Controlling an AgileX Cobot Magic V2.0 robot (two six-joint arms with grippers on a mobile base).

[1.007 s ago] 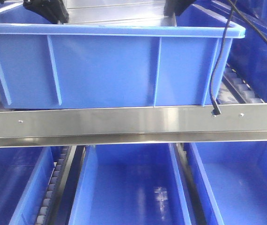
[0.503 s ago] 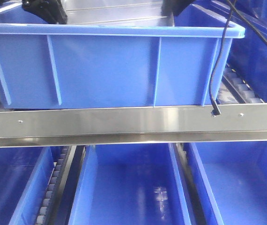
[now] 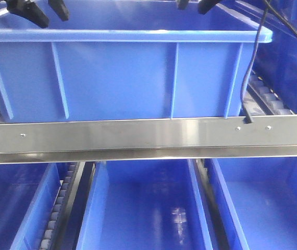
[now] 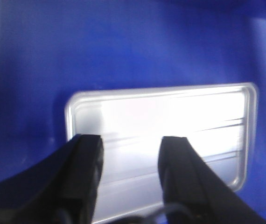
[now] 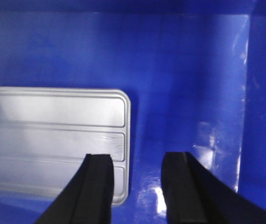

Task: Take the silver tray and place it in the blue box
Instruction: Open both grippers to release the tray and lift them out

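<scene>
The silver tray [image 4: 170, 121] lies flat on the floor of the blue box [image 3: 122, 78]; its right end [image 5: 53, 135] shows in the right wrist view. From the front the box wall hides the tray. My left gripper [image 4: 130, 144] hangs open above the tray's left part, with nothing between its fingers [image 3: 28, 13]. My right gripper [image 5: 135, 161] is open too, above the tray's right edge and the bare blue floor, with its fingertips [image 3: 206, 6] above the box rim.
The blue box sits on a roller shelf behind a steel rail [image 3: 148, 136]. A black cable [image 3: 247, 73] hangs down the box's right front. More blue bins [image 3: 148, 208] sit on the lower shelf and to the right [image 3: 289, 62].
The tray, seen above the box rim before, has dropped out of the front view into the box. Both grippers have let go.
</scene>
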